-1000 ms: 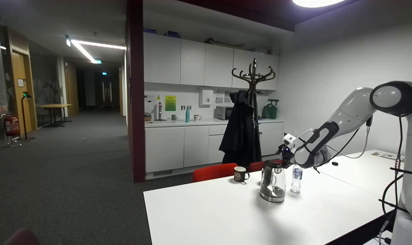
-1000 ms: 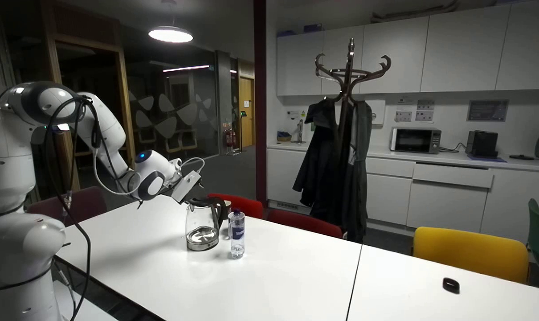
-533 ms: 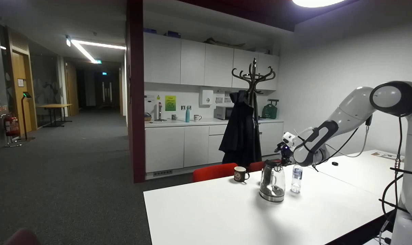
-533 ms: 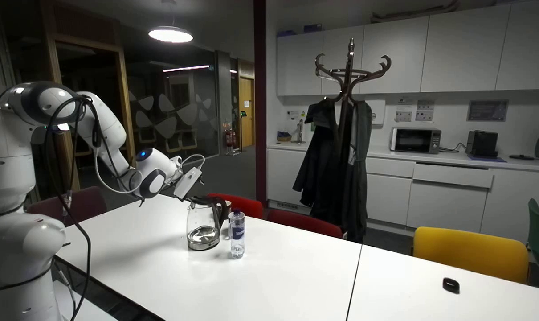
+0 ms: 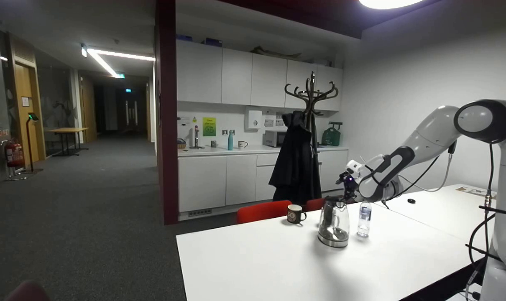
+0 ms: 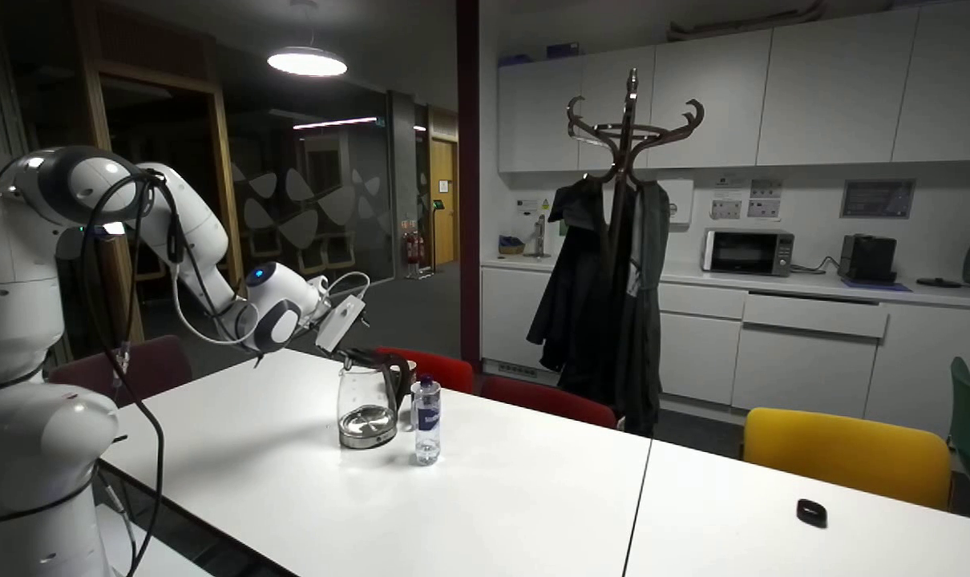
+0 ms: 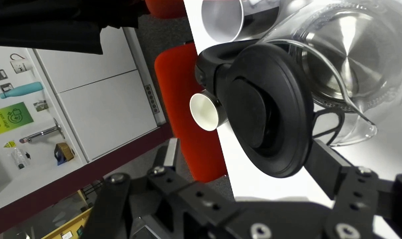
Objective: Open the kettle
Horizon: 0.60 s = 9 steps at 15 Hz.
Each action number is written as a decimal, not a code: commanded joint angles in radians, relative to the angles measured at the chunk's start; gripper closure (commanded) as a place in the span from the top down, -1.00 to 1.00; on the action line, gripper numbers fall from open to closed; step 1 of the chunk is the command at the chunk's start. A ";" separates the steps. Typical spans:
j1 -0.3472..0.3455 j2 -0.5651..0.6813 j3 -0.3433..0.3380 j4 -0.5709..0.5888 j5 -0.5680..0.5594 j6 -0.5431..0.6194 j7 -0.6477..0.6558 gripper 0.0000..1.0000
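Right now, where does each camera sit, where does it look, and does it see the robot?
In an exterior view: camera higher than the table, facing the coat stand and corridor; arm at picture right.
In an exterior view: higher than the table too, facing the coat stand and microwave; arm at picture left.
In the wrist view: camera at the arm's end, looking down across the kettle to cabinets; open hand at the bottom.
Both exterior views share kettle and bottle.

On the yellow-green poster (image 7: 11, 118) at the left of the wrist view stands "Clean after use!". In both exterior views, the clear bottle (image 5: 364, 222) carries a dark blue label (image 6: 428, 419) whose pale lettering is too small to read.
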 commanded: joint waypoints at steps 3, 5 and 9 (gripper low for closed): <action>0.009 0.015 -0.011 0.043 0.021 -0.004 -0.036 1.00; 0.010 0.015 -0.011 0.052 0.025 -0.007 -0.034 1.00; 0.011 0.012 -0.012 0.073 0.031 -0.016 -0.032 0.93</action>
